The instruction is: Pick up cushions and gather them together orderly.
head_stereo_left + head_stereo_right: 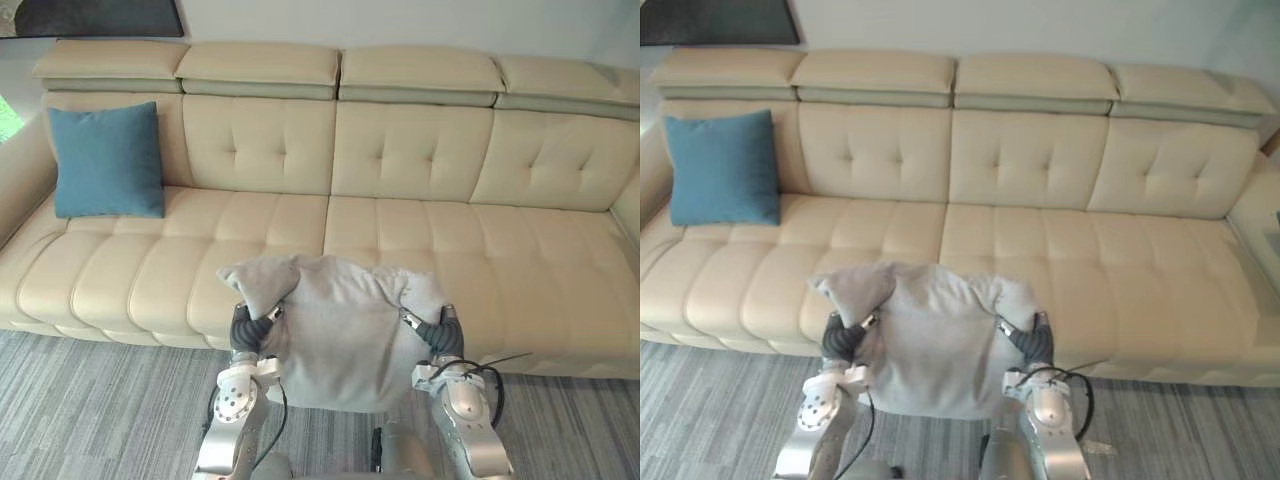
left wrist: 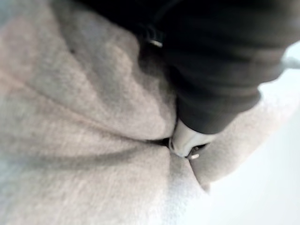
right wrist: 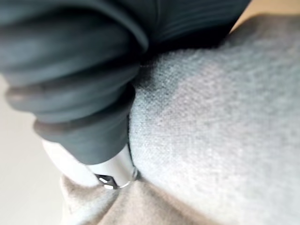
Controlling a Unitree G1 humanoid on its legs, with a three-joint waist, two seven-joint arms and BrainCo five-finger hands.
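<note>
In the eye views, the grey cushion (image 1: 335, 330) hangs at lower centre, squeezed between the left hand (image 1: 250, 335) and the right hand (image 1: 440, 335) before the beige sofa (image 1: 400, 230). A blue cushion (image 1: 107, 160) leans at upper left. The wrist views show each hand's dark cover sunk into grey fabric, so whether either hand is spread or clenched cannot be told.

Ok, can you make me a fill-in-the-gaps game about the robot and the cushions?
1. The cushion held up between the left hand and the right hand is ___ in colour.
2. The blue cushion leans at the ___ end of the sofa.
3. Counting them all, there are ___ cushions in sight.

Missing words: grey; left; two
</note>
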